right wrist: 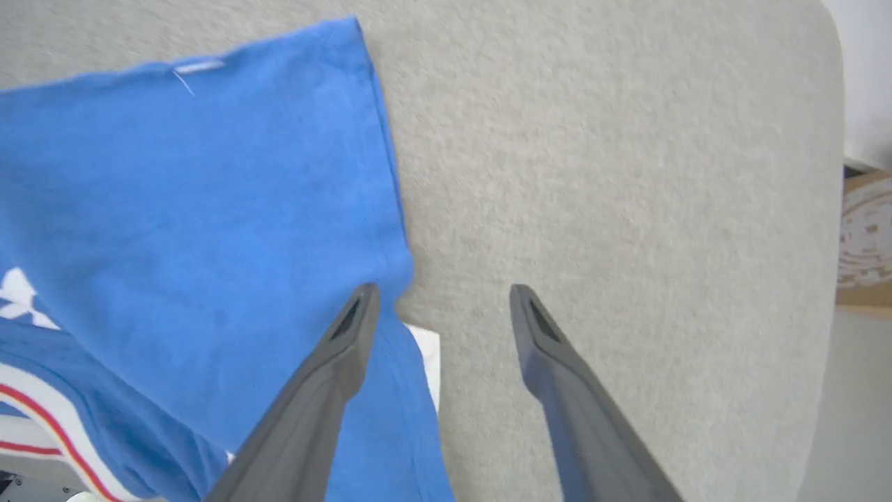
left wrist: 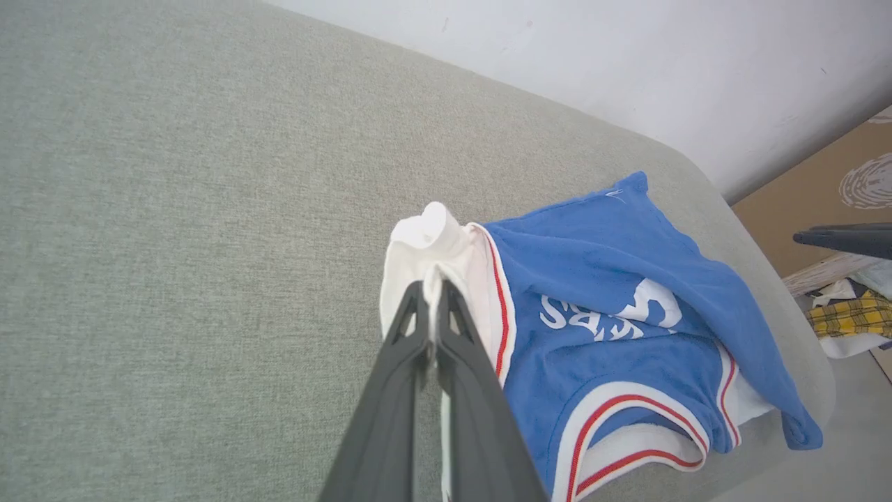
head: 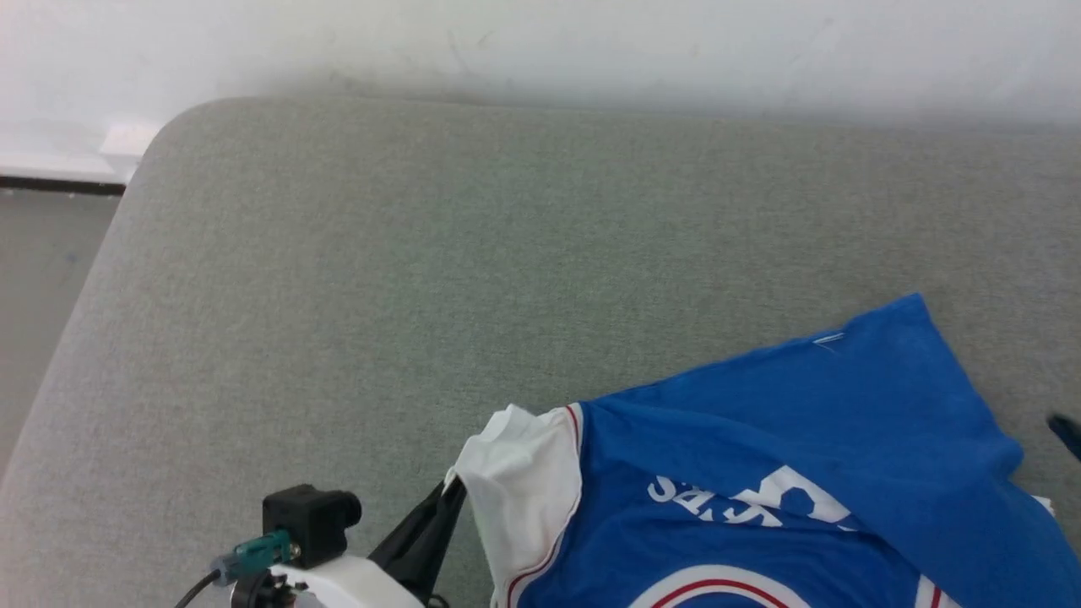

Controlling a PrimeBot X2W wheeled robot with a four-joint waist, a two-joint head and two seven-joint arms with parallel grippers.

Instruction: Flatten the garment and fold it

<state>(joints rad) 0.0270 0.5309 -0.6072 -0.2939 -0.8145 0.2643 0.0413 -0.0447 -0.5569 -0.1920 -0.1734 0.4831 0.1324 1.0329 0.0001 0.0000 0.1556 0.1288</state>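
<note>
Garment (head: 760, 439): you have one, a blue jersey lying crumpled toward the near right part of the grey cushion (head: 422, 253). At its left end, your left pincer (left wrist: 432, 289) is clamped on a white sleeve (left wrist: 408, 265). Your right pincer (right wrist: 442, 296) is spread wide at the jersey's right edge, with one finger over blue cloth and the other over bare cushion.

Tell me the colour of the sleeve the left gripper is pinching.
The sleeve is white, with red-striped trim at its seam; the left wrist view shows it best.
</note>
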